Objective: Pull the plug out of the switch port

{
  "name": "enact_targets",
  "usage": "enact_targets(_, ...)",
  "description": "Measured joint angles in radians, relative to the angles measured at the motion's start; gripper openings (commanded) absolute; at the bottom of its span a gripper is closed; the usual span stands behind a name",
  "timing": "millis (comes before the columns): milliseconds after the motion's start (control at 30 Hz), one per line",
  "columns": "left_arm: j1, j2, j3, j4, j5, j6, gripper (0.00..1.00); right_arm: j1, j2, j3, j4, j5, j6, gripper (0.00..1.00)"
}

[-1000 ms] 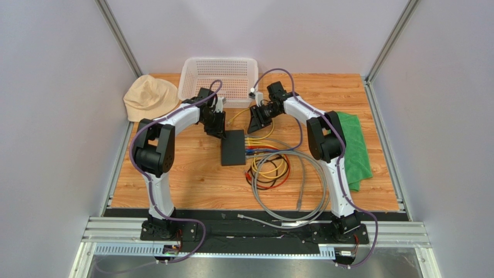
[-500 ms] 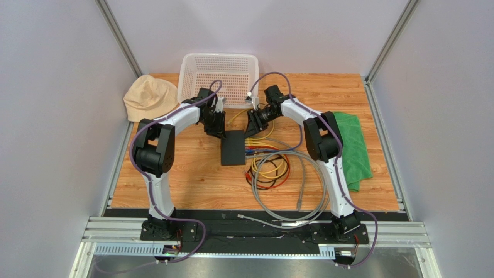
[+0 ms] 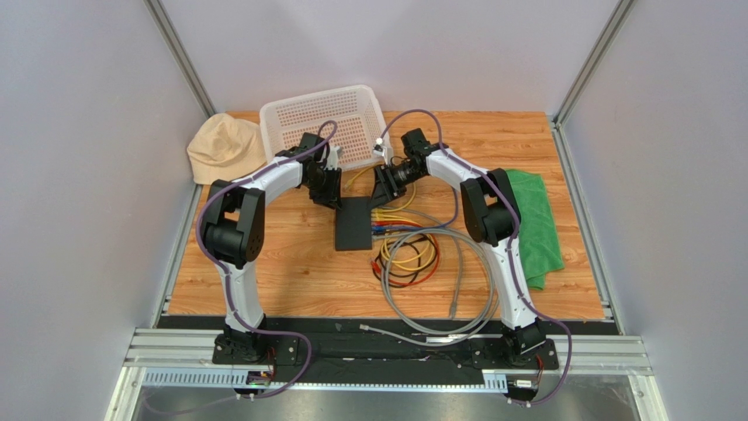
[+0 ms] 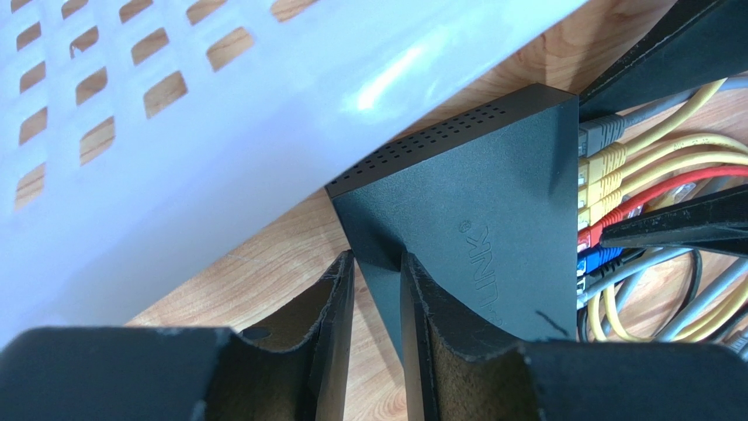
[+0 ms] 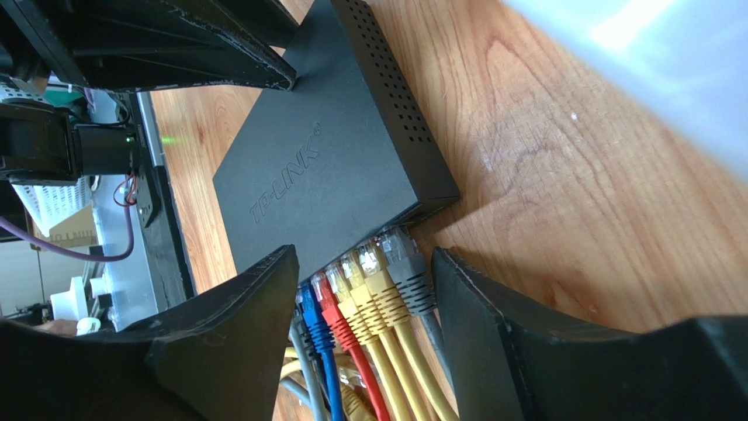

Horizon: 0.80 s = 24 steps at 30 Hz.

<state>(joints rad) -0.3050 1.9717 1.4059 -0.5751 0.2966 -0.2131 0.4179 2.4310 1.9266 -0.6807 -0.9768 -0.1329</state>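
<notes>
The switch [image 3: 354, 224] lies flat on the table [image 3: 263, 272], its sockets facing the right arm. The left gripper [image 4: 373, 281] is clenched on its far corner, apparently to brace it. The right gripper [image 5: 364, 261] is spread, flanking the row of plugs [image 5: 386, 274], none yet grasped.

basket [image 3: 303, 118] behind switch [image 3: 354, 224], cables [image 3: 408, 253] right

Black switch [image 3: 354, 223], white lattice basket [image 3: 298, 118] — green cloth [image 3: 540, 228], beige cloth [image 3: 224, 147]
</notes>
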Motion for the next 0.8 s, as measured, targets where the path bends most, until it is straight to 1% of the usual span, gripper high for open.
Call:
enact_targets(67, -0.002, -0.001, -0.001, 0.005, -0.001, 0.005, 0.36, 0.000, -0.003, -0.004, 0.005, 0.005, 0.009, 0.66)
enact_targets(133, -0.004, -0.004, -0.006, 0.014, -0.006, 0.011, 0.36, 0.000, -0.004, -0.004, 0.006, 0.008, 0.015, 0.66)
enact_targets(233, -0.010, -0.007, -0.007, 0.018, -0.018, 0.026, 0.36, 0.000, -0.007, -0.004, 0.007, 0.016, 0.023, 0.68)
enact_targets(400, -0.013, -0.010, 0.000, 0.014, -0.033, 0.064, 0.34, 0.000, -0.034, -0.021, 0.005, 0.026, 0.027, 0.73)
enact_targets(567, 0.001, -0.010, 0.037, 0.002, -0.061, 0.097, 0.34, 0.000, -0.096, -0.081, 0.017, 0.026, 0.014, 0.76)
enact_targets(800, 0.042, 0.016, 0.181, -0.007, -0.093, 0.131, 0.34, -0.008, -0.168, -0.110, 0.049, 0.041, 0.044, 0.70)
